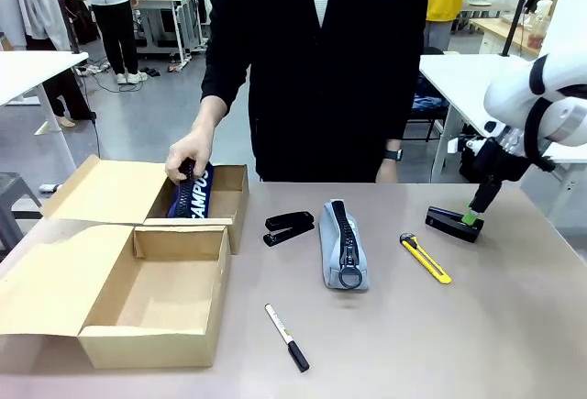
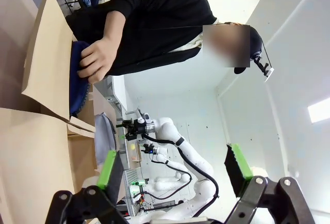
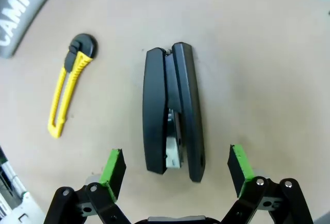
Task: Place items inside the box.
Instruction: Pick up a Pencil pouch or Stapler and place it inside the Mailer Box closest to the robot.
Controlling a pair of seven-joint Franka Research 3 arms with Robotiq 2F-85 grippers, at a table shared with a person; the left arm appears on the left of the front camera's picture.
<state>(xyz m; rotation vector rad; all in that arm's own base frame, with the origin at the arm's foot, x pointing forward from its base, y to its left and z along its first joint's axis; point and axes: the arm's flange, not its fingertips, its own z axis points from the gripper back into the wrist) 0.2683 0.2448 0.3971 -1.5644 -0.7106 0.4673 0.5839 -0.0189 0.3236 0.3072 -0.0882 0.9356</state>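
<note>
1. The large cardboard box (image 1: 147, 349) sits open on the surface (image 1: 413, 344), left side, with its flap lid spread leftward.
2. A person's hand (image 1: 188, 162) grips the navy pouch (image 1: 193, 199) inside the smaller box (image 1: 240, 208) behind it.
3. The right gripper (image 3: 177, 163), jaws apart, straddles a black stapler (image 3: 172, 110).
4. The left gripper (image 2: 175, 170) has its jaws apart.

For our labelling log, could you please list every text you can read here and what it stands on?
"CAMPU", white letters on the navy pouch, rest hidden.
"CAMPU", on the grey pencil case, cut off at the picture's edge.
Any print on the marker is too small to read.
</note>
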